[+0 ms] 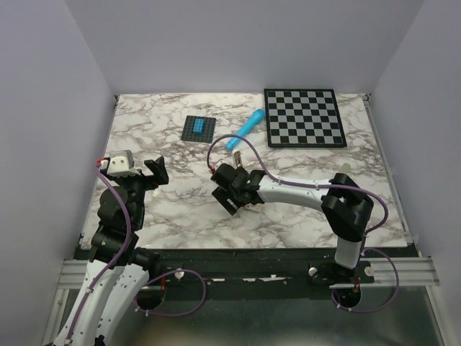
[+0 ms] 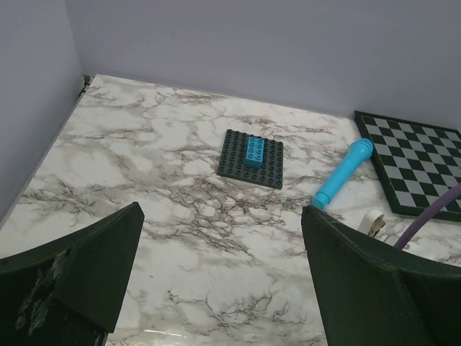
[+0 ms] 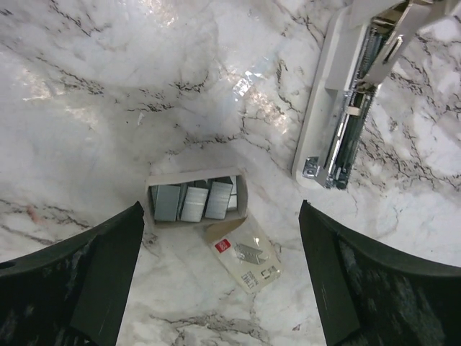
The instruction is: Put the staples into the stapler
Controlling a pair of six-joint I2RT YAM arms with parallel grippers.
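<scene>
In the right wrist view the cream-white stapler [image 3: 338, 108] lies open on the marble, its shiny metal rail exposed. A small open cardboard box [image 3: 241, 194] holds several silvery-grey blocks of staples [image 3: 191, 200], and its printed flap [image 3: 246, 254] lies flat in front. My right gripper [image 3: 220, 281] is open and empty, hovering above the box, with the stapler off to its upper right. In the top view the right gripper [image 1: 232, 189] hides most of the box, and the stapler's end shows just behind the gripper. My left gripper [image 1: 155, 171] is open and empty at the left, held above the table [image 2: 223, 288].
A bright blue cylinder [image 1: 245, 128] lies at mid-back, also in the left wrist view [image 2: 344, 173]. A dark studded plate with a blue brick [image 1: 199, 128] sits left of it. A chessboard [image 1: 302, 117] lies at the back right. Grey walls enclose the table.
</scene>
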